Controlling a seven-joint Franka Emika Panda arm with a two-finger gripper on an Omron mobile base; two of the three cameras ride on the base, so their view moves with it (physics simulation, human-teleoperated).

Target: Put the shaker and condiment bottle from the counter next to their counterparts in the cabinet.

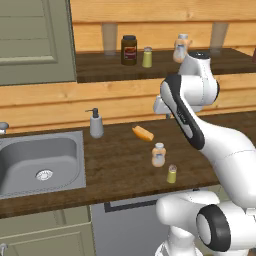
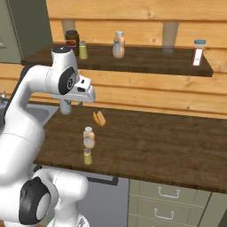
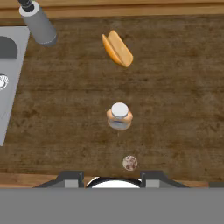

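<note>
Nearest, my gripper (image 2: 66, 107) hung high over the counter (image 1: 120, 170), pointing down, jaws open and grasping nothing.

Item one, the shaker (image 3: 129, 163): upright near the counter's front edge, almost straight below me in the hand view, cap facing up at me. Yellow-green body, grey cap (image 1: 172, 167). Long axis vertical, so I judged a drop from above, jaws spread, the likely approach. No label legible.

Item two, the bottle (image 3: 119, 116): upright just behind the shaker, close to it but apart. Peach upper part, pale base, white cap. Also vertical, also nearly beneath me, a little farther from the edge. No writing readable.

Item three, an orange wedge (image 3: 117, 48): lying on the counter behind the bottle, towards the wall. Not mine to move.

Item four, a grey soap pump (image 1: 96, 123) by the sink (image 1: 20, 150), off to the left side.

Farthest, the cabinet (image 2: 146, 62), above and behind the counter. On its dark floor: a brown jar (image 1: 129, 50) with a red label, lettering too small to read; touching or just beside it the twin shaker (image 1: 147, 57); well along, the twin bottle (image 2: 118, 45); far right, a blue-capped jar (image 2: 198, 52), red-and-white label unreadable.

Both task items remained on the counter.
</note>
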